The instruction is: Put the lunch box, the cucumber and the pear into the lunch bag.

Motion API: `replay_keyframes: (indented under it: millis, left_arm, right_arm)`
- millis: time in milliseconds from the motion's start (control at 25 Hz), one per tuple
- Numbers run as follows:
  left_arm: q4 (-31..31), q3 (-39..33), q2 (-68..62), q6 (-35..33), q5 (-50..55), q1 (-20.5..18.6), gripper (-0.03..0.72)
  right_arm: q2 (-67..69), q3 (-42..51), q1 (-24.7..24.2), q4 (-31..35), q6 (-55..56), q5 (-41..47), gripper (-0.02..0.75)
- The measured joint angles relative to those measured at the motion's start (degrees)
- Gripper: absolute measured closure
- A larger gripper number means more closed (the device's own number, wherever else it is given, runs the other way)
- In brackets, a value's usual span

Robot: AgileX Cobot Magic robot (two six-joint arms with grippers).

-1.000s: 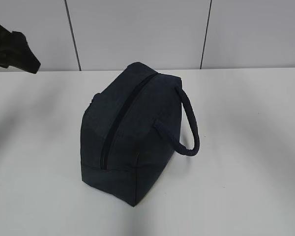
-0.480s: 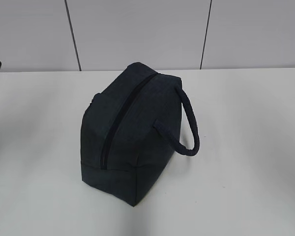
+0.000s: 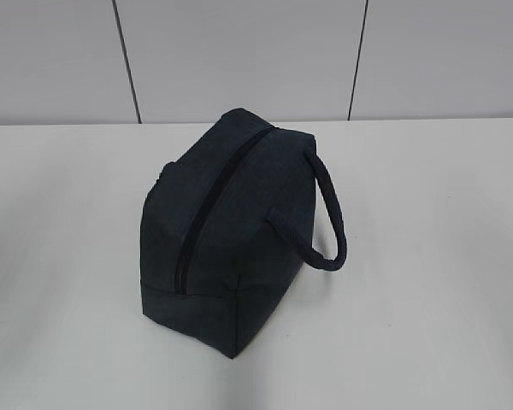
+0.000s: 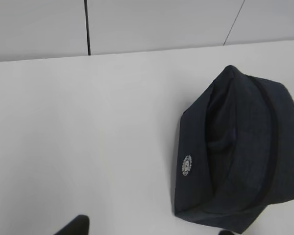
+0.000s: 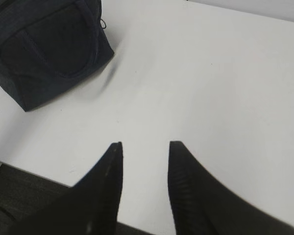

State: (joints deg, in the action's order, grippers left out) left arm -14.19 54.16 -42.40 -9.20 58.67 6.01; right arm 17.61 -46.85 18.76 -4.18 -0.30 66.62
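**Lunch bag on table: zipper shut, contents unseen**

Lunch bag: navy, mid-table, handle looping to its right, zipper closed. Lunch box, cucumber, pear: you find none in any view. Right gripper: fingers partly apart, holding nothing, above bare table near the bag. Left gripper: only finger tips show, set well apart, empty. Step, by your judgement: packing apparently finished, arms clear; otherwise unzip first.

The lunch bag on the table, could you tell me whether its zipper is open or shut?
Shut. In the exterior view the zipper runs as one closed dark line along the top of the lunch bag, with no gap showing the inside.
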Motion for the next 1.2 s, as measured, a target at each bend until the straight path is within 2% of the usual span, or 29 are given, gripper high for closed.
replay_keyframes:
  millis: [200,480,800,920,1120,1200]
  left_arm:
    - [-0.17,-3.68,10.19,1.44,5.3,0.0,0.236]
    - [1.14,-7.35,24.1,2.77,9.71,-0.06,0.236]
    - [11.59,-9.26,35.72,3.27,14.36,-0.11,0.236]
    - [11.07,-11.98,39.44,3.32,14.42,-0.11,0.236]
    - [9.89,-20.62,43.2,3.32,12.38,-0.11,0.237]
    - [9.94,-21.58,43.14,3.32,10.12,-0.11,0.237]
  right_arm:
    - [-5.31,2.09,0.0,-0.23,0.0,4.11,0.483]
    - [-14.1,11.36,0.0,-0.23,0.0,4.21,0.483]
    - [-18.55,17.15,0.0,-0.23,0.0,2.37,0.483]
    - [-18.55,17.78,0.0,-0.23,-0.1,0.96,0.483]
    - [-18.69,18.46,0.0,-0.13,-0.19,-0.18,0.484]
    - [-18.69,18.46,0.0,-0.13,-0.32,-0.27,0.485]
